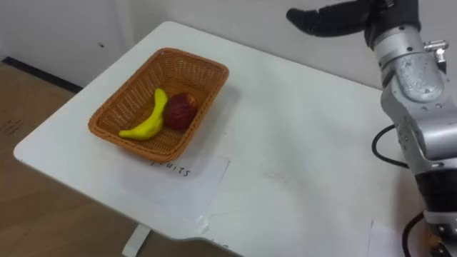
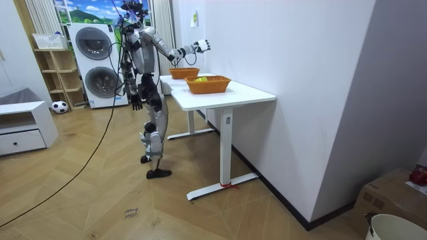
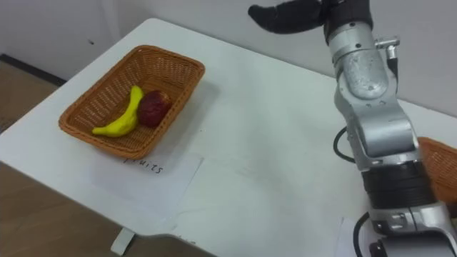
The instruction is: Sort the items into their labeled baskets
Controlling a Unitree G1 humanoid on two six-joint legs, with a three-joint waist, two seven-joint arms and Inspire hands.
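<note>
Left eye view: banana [image 1: 146,123], red fruit [image 1: 181,111] already in basket [image 1: 189,71] on bench [image 1: 300,150]; right hand [image 1: 337,20] raised clear, fingers [image 1: 305,18] straight, empty, probably done picking.

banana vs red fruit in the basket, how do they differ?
The banana is yellow, long and curved; the red fruit is dark red and roundish. The banana stretches toward the near rim of the basket; the red fruit sits compact beside its upper end. Both lie side by side in one wicker basket.

Bright, even light; soft shadows
</note>
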